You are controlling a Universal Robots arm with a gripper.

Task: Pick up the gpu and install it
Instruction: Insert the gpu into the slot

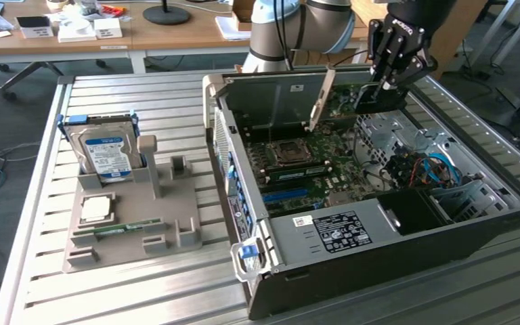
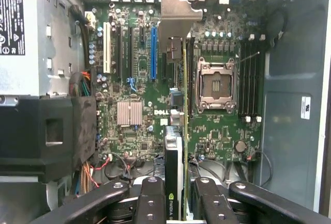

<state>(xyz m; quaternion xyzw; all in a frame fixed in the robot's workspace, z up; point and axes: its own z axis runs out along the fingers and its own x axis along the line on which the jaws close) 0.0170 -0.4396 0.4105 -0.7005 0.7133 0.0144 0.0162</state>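
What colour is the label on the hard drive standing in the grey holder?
White and blue. The hard drive and its label show best in the exterior view.

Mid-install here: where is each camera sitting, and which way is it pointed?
Exterior view: off the arm, raised beside the table, looking down slantwise into the open computer case; the arm and the tool gripping the gpu show.
Wrist view: on the wrist, looking along the tool straight onto the motherboard; two black fingers show, clamped on the gpu.
Shared: tool, gpu, motherboard and its empty processor socket.
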